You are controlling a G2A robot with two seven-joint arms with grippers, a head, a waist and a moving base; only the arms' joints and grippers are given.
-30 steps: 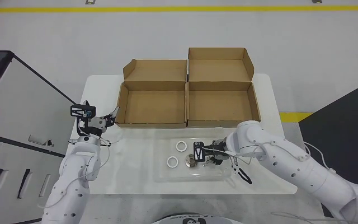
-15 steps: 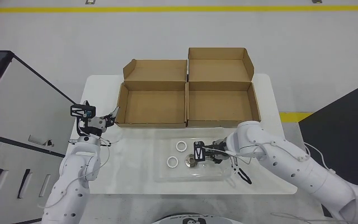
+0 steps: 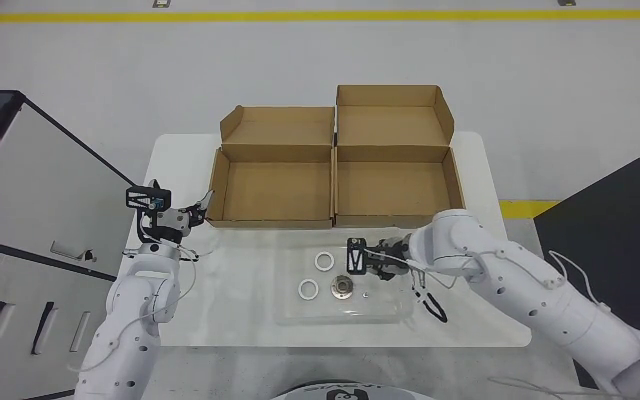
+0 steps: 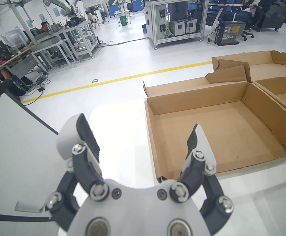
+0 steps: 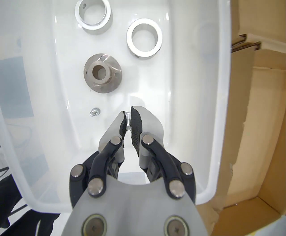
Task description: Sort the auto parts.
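My right gripper (image 5: 127,121) (image 3: 352,262) hangs over the clear plastic tray (image 5: 220,89) (image 3: 395,312), shut on a small silver bolt (image 5: 128,122). In the tray lie a flanged metal hub (image 5: 102,73) (image 3: 341,288), two metal rings (image 5: 144,40) (image 5: 93,14) (image 3: 325,261) (image 3: 308,291) and a second small bolt (image 5: 94,111). My left gripper (image 4: 143,136) (image 3: 205,203) stays open and empty at the table's left side, just outside the left cardboard box (image 4: 214,131) (image 3: 272,192).
Two open cardboard boxes stand side by side at the back of the white table (image 3: 240,290); the right one (image 3: 398,188) lies just behind the tray. A grey cabinet (image 3: 40,200) stands left of the table.
My right gripper has lifted and shifted toward the boxes, away from the tray floor, with the bolt in it. The left arm has not moved.
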